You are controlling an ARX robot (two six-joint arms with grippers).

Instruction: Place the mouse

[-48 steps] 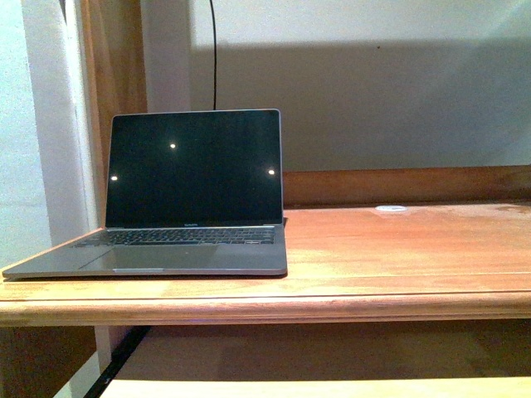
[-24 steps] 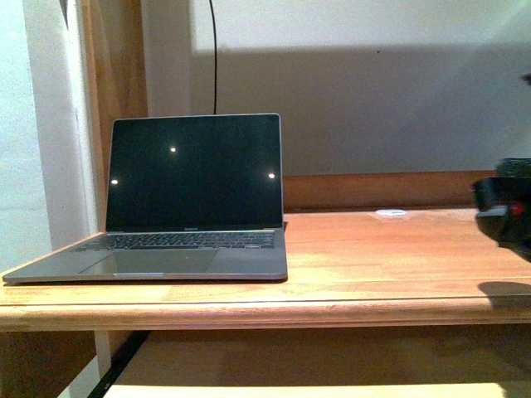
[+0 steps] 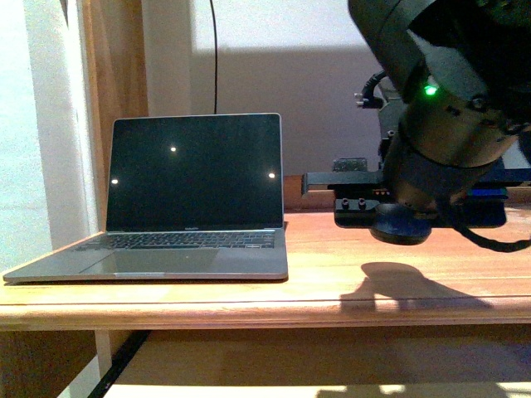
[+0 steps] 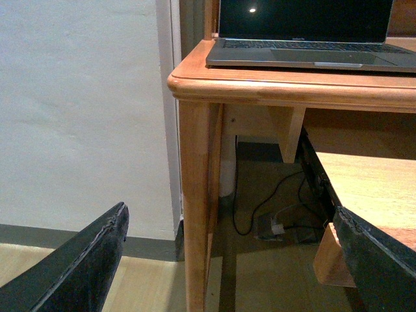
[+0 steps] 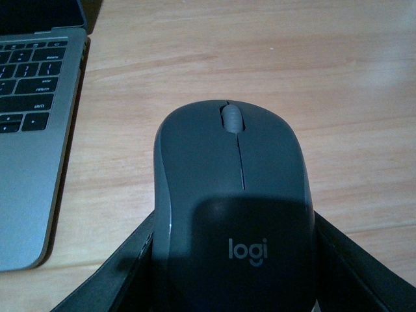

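Right wrist view: your right gripper [image 5: 235,263] clamps the mouse [image 5: 234,195] — long axis up the frame, scroll wheel [image 5: 231,119] topmost; left gripper [image 4: 231,260] gapes wide.

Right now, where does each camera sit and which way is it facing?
Front view: on the body, facing the desk and open laptop; the right arm fills the upper right, holding the mouse.
Left wrist view: low beside the desk, facing its corner leg; the open left hand frames it.
Right wrist view: above the desk, looking down at the mouse in the right hand.
Shared: all three show the laptop; front and right wrist show the mouse.
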